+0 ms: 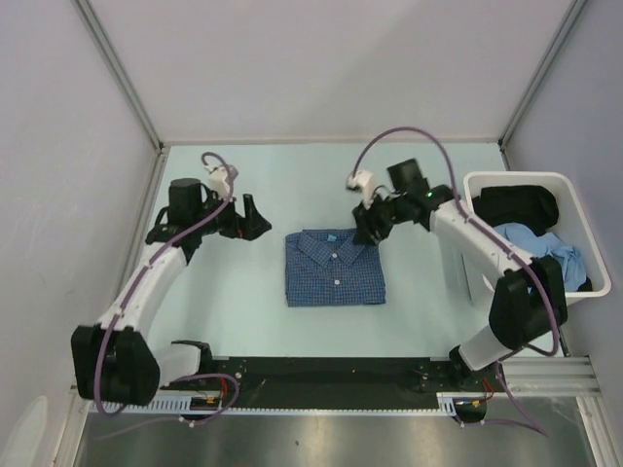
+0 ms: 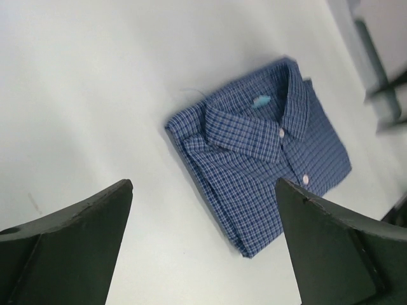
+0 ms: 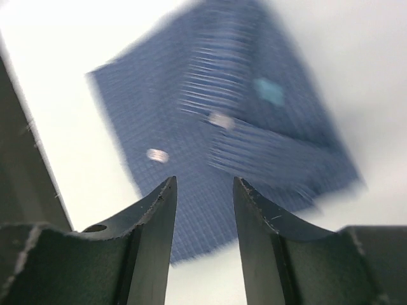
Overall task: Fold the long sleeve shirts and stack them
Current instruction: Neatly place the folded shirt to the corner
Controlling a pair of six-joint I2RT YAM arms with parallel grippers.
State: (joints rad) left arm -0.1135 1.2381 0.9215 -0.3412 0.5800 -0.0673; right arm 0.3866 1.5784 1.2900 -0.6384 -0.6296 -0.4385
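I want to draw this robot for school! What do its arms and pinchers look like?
The left arm and right arm have white tube-shaped shells with chunky black joints. A purple cable loops along each. The left gripper and right gripper each have two black wedge-shaped fingers tapering toward the tips.

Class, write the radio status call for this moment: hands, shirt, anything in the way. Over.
Left hand open, empty. Right hand partly open, empty. Checked shirt folded flat, right hand at its collar-end corner. Nothing blocking.
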